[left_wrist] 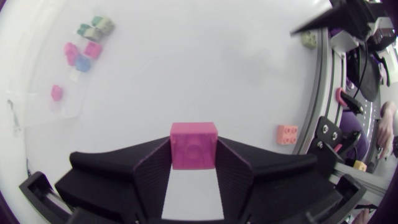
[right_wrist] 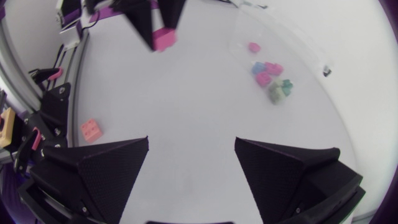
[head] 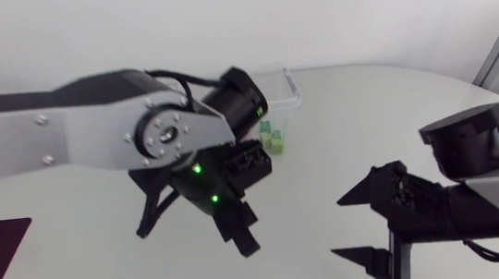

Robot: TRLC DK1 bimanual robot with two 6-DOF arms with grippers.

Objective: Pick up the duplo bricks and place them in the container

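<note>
The magenta brick [left_wrist: 194,142] is squat and near-cubic with no clear long axis. It is clamped from both sides at the fingertips of the left gripper [left_wrist: 193,163], over bare desk [right_wrist: 186,93]. The clear container [right_wrist: 241,36], with pink, blue and green bricks inside, lies well apart from it, a salmon brick [right_wrist: 91,129] sits near the desk's edge, and the right gripper [right_wrist: 192,143] hangs wide open over open surface.
</note>
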